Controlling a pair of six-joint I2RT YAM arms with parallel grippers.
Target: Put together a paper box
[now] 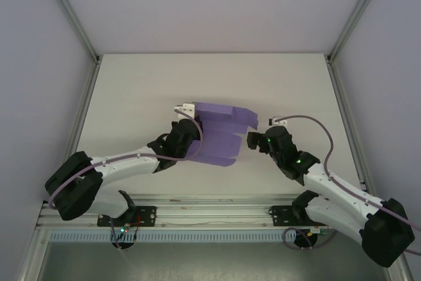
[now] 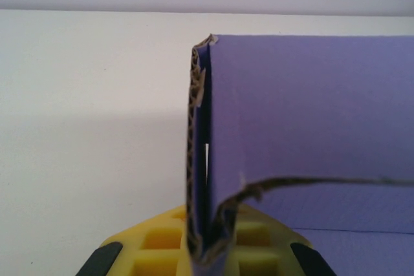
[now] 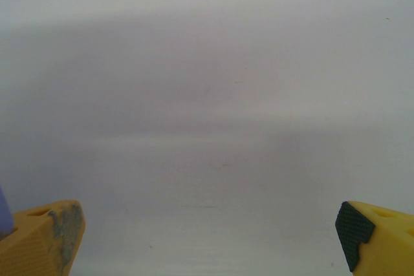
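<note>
Centre of overhead frame: matte lavender-purple paper box point(image 1: 220, 135) of thin corrugated card, partly folded, above the white tabletop point(image 1: 131, 83); cannot tell whether it rests there.

Progress, judged: early to midway. One wall flap stands upright, other panels look loose, and nothing is closed yet. Side walls and tuck flaps are left.

Left hand point(image 2: 207, 245) clamped on the card's doubled left edge. Right hand point(image 3: 208, 237) spread wide, empty, just beside the box's right edge.

Fold lines and far side are hard to make out. Yellow left fingers point(image 2: 155, 240) are cut off at the frame bottom.

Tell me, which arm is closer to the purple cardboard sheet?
Left. The left arm grips the purple cardboard sheet at its left edge, jaws shut; the right arm sits beside its right edge, jaws open.
</note>
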